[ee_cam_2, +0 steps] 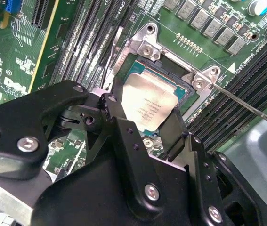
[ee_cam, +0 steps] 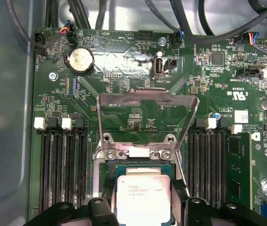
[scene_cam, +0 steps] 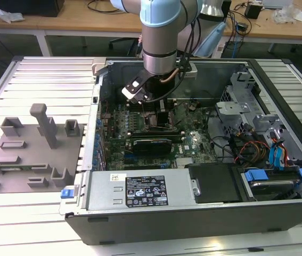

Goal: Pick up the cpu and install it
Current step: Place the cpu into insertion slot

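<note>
Two black fingers [ee_cam_2: 124, 136] found pressed against opposite edges of the cpu [ee_cam_2: 145, 106] in both wrist views, so logged the gripper [ee_cam_2: 147, 113] as clasped on the chip. Located the cpu squarely over the socket [ee_cam: 133, 153], silvery top up, either seated or just above the seat; could not tell which. Traced the arm [scene_cam: 161, 37] down into the open computer case [scene_cam: 140, 213] in the exterior view, above the far middle of the motherboard [scene_cam: 140, 146]. Noted the socket's metal load frame [ee_cam: 147, 96] hinged up and standing open just beyond the chip, and its thin lever [ee_cam_2: 246, 106] swung free to one side. Spotted memory slots [ee_cam: 62, 174] flanking the socket. Marked the grey plastic tray [scene_cam: 33, 154] with upright blocks on the slatted table [scene_cam: 49, 80] at the exterior view's left, well apart from the cpu.
</note>
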Controlling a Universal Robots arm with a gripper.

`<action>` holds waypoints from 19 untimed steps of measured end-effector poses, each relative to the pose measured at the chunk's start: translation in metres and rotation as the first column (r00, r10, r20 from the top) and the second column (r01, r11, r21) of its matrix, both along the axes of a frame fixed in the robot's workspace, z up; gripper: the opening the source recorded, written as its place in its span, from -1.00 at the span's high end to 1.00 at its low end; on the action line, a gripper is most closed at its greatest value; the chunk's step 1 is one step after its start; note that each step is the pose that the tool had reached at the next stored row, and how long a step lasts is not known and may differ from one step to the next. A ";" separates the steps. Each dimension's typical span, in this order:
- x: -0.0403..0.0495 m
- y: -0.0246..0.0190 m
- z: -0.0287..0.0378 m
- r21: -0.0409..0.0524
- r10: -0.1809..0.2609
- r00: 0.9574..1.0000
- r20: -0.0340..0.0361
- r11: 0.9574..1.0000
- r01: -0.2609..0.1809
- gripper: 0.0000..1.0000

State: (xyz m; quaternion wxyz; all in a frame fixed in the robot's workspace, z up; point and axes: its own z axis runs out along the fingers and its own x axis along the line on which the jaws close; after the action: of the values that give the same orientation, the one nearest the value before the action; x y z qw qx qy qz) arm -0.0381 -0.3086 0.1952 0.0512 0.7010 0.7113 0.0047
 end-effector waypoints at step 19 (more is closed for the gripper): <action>-0.0011 0.0001 -0.0004 0.031 -0.028 1.000 -0.001 0.999 0.028 -0.09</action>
State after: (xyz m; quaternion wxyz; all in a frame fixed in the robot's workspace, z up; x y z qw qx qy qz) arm -0.0392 -0.3085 0.1948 0.0404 0.7116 0.7012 0.0148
